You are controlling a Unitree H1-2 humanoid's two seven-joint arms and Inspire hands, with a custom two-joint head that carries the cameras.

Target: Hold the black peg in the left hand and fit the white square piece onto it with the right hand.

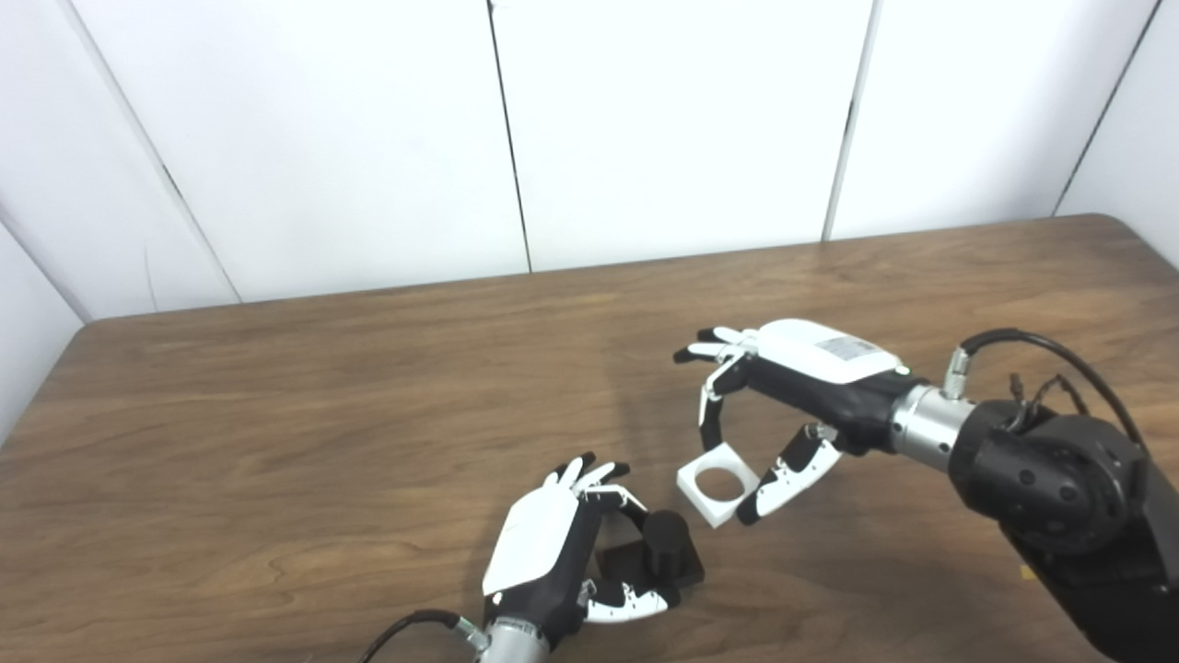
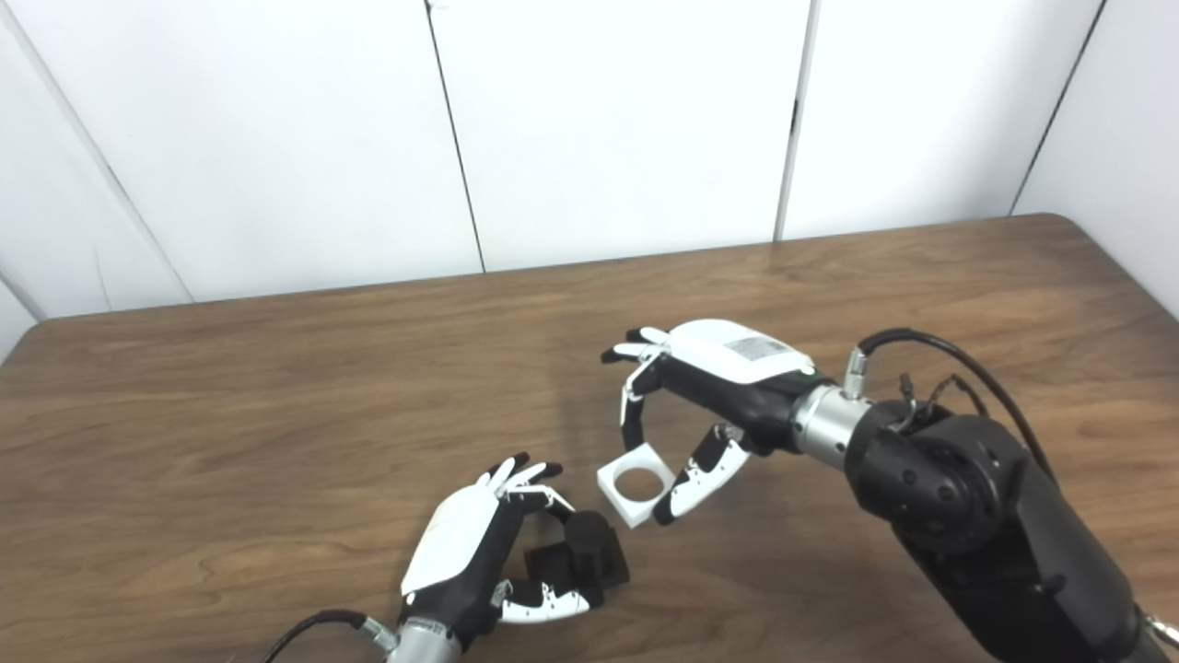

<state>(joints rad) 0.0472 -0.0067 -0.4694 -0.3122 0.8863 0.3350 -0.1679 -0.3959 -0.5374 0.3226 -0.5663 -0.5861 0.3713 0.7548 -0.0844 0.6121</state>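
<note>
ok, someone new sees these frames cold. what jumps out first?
Probably the white square piece with its round hole, pinched between the fingers and thumb of the right hand near the table's middle. Just to its left, the left hand wraps the black peg, a cylinder standing upright on a square black base at the near edge. The two parts sit close together but not yet mated, on a bare brown wood table.
</note>
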